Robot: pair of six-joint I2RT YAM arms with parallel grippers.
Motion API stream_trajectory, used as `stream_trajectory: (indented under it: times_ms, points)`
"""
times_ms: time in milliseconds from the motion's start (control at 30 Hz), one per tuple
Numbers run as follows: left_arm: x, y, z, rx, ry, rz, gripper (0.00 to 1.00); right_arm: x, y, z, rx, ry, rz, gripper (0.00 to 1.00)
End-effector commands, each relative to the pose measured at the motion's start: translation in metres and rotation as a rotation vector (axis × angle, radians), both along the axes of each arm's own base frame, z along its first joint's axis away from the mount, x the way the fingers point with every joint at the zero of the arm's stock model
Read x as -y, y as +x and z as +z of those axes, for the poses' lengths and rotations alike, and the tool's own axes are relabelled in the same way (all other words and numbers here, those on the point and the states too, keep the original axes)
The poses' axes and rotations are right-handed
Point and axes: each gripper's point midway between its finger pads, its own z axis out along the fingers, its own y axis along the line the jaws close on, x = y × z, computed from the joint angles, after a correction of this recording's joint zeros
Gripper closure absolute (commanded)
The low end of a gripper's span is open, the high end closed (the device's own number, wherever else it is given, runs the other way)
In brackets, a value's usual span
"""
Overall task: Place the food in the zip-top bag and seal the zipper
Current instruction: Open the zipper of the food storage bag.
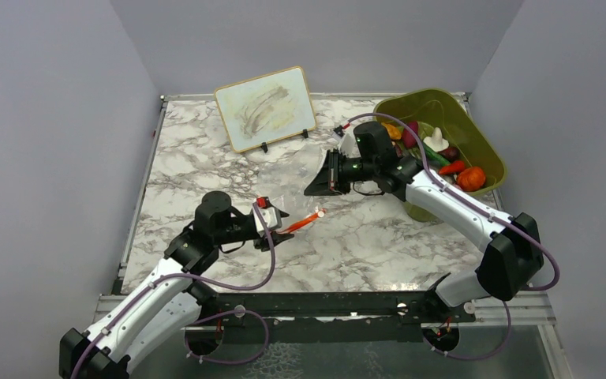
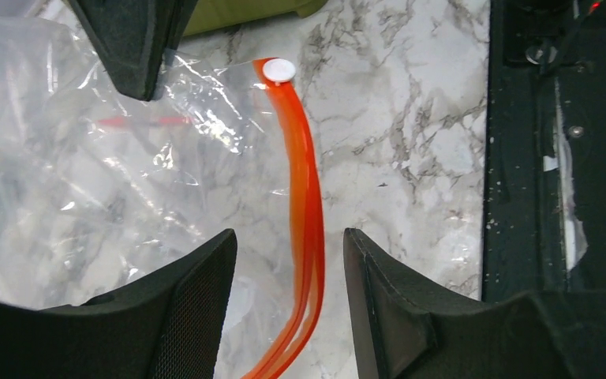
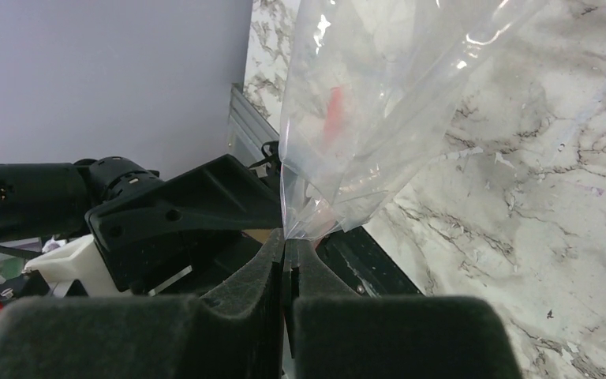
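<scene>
Marble tabletop (image 1: 379, 245), grey walls (image 1: 47, 118), R pincer (image 3: 290, 241) clamped on zip-top bag (image 3: 379, 103), L pincer (image 2: 290, 237) agape astride zipper (image 2: 308, 197)

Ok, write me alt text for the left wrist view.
The open left tool straddles the red-orange zipper of the clear zip-top bag over a marble table. A white slider caps the strip's far end; the right tool enters at top left, over the bag.

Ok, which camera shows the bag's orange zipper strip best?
Left wrist: the zipper runs sharp between the fingers of the open left tool, white slider at its end. Top external shows only an orange sliver. Right wrist shows a faint red blur through the zip-top bag pinched in the right tool.
</scene>
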Motion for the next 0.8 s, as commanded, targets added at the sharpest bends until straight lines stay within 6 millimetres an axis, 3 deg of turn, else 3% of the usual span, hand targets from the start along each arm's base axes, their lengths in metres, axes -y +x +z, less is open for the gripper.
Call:
stream_trajectory:
  times_ms: [0, 200, 767]
  points:
    - [-0.012, 0.013, 0.002, 0.119, 0.042, 0.079, 0.46, -0.001, 0.0, 0.003, 0.001, 0.03, 0.027, 0.99]
    - [-0.017, 0.009, -0.01, 0.142, 0.098, 0.055, 0.46, 0.002, 0.002, 0.004, -0.001, 0.041, 0.031, 0.99]
    - [-0.028, 0.027, -0.019, 0.213, 0.186, 0.133, 0.56, 0.004, 0.004, 0.001, -0.015, 0.066, 0.046, 0.99]
